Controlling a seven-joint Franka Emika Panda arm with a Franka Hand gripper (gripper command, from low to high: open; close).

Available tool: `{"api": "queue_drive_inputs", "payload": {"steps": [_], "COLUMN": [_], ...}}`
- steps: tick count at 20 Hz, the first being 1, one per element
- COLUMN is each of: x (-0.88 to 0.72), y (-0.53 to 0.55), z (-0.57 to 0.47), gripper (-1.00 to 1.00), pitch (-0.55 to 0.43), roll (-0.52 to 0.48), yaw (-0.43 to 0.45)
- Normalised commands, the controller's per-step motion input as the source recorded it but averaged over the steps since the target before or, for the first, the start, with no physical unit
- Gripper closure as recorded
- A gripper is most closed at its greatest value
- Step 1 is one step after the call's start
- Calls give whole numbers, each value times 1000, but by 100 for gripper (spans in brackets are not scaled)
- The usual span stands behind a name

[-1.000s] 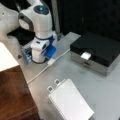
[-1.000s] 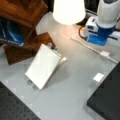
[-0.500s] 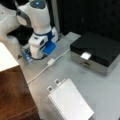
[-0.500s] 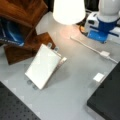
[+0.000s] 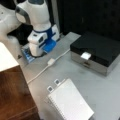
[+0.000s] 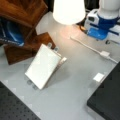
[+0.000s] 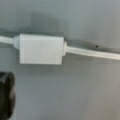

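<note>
We see the grey table [image 5: 82, 82] bounded at a front view's left by a brown wooden block [image 5: 15, 97], and at its right by a black box [image 5: 98, 53] with a small white tag [image 5: 85, 55] on its lid. At the bottom of that view a white spiral notebook [image 5: 70, 102] lies flat. The stretch between notebook, box and arm base is open room, crossed only by a white cable [image 5: 40, 72].

In a front view a white lampshade [image 6: 68, 10] hangs over the far edge, and dark wooden shelving [image 6: 22, 20] closes in the left.

The inline switch [image 7: 41, 49] on that cable sits in both front views in the open middle strip, near the blue-and-white arm base [image 5: 41, 41]. In the wrist view it lies flat on the table, cable running left to right through it.

Of the claw we only make out a dark tip [image 7: 6, 96] at the wrist view's lower left, apart from the switch; we cannot tell how far it is spread, and it grips nothing we can see.
</note>
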Motion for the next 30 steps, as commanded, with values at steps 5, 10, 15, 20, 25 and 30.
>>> {"api": "queue_drive_inputs", "payload": {"steps": [5, 10, 15, 20, 25, 30], "x": [375, 513, 610, 655, 518, 422], "y": [89, 104, 87, 131, 133, 98], "z": [298, 309, 360, 392, 288, 105], "gripper": [-100, -100, -100, -100, -100, -100], "pitch": [224, 278, 344, 349, 299, 77], "roll": [185, 302, 330, 298, 478, 542], "yaw": [-216, -230, -261, -217, -51, 149]}}
